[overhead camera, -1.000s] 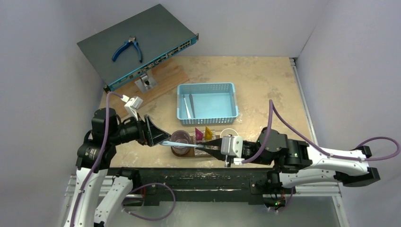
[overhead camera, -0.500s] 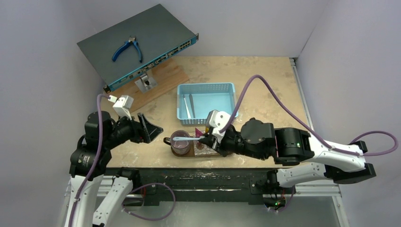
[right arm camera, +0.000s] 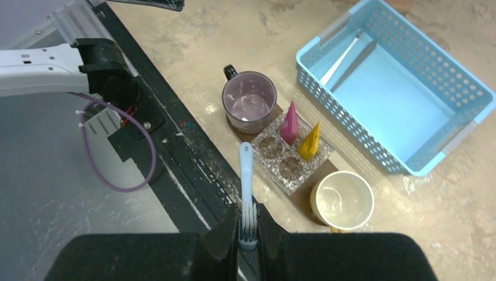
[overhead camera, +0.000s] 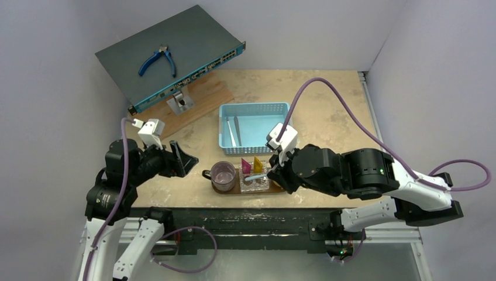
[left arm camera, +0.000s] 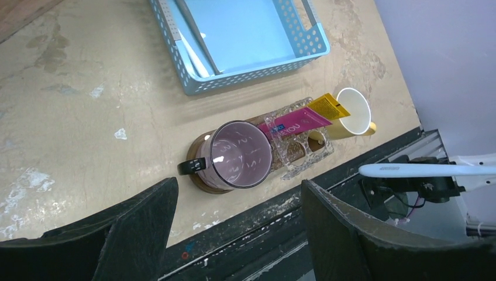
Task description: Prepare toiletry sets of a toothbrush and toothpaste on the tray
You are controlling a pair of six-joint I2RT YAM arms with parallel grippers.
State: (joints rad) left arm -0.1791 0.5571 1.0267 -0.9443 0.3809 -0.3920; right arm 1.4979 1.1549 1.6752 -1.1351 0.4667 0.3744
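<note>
My right fingers (right arm camera: 221, 239) are clamped on one end of the toothbrush (right arm camera: 245, 170). I hold it above the tray, its free end pointing toward the purple mug. My left fingers (left arm camera: 138, 232) are spread wide and hold nothing.

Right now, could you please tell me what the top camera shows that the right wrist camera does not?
Only the top view shows the pliers lying on the grey box at the far left. Both views show the right gripper shut on the toothbrush. Both show the blue basket, the purple mug, the pink tube and the yellow tube.
</note>
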